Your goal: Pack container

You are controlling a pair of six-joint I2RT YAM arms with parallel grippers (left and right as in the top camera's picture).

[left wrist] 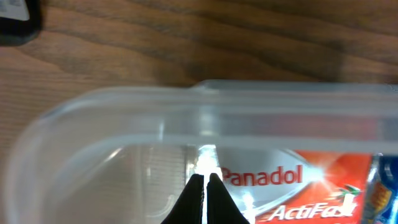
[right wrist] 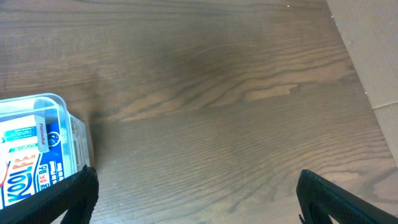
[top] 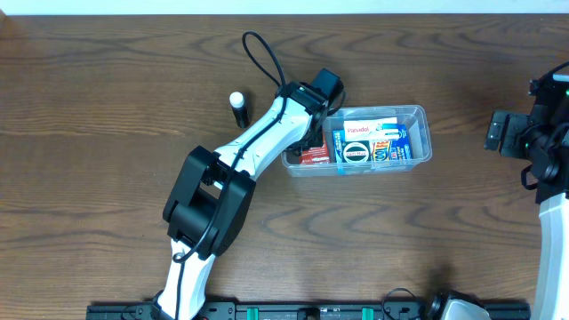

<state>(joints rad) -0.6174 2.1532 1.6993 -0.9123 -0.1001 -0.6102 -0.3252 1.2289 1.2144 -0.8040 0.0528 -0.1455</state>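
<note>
the wooden counter point(top: 107, 107) carries the clear container point(top: 423, 142) near its middle, packed with small boxes, the left jaws pressed together over its left end by a panadol box point(left wrist: 261, 177), the right jaws wide apart and empty off to its right.

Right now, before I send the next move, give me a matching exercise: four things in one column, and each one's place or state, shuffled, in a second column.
Things
1. left claw
2. right claw
3. Panadol box
4. black tube with white cap

Place or state
A. on the table, left of the container
B. wide open over bare table, right of the container
C. shut, tips inside the container
D. lying in the container among other boxes

Pairs: 1-C, 2-B, 3-D, 4-A
</note>
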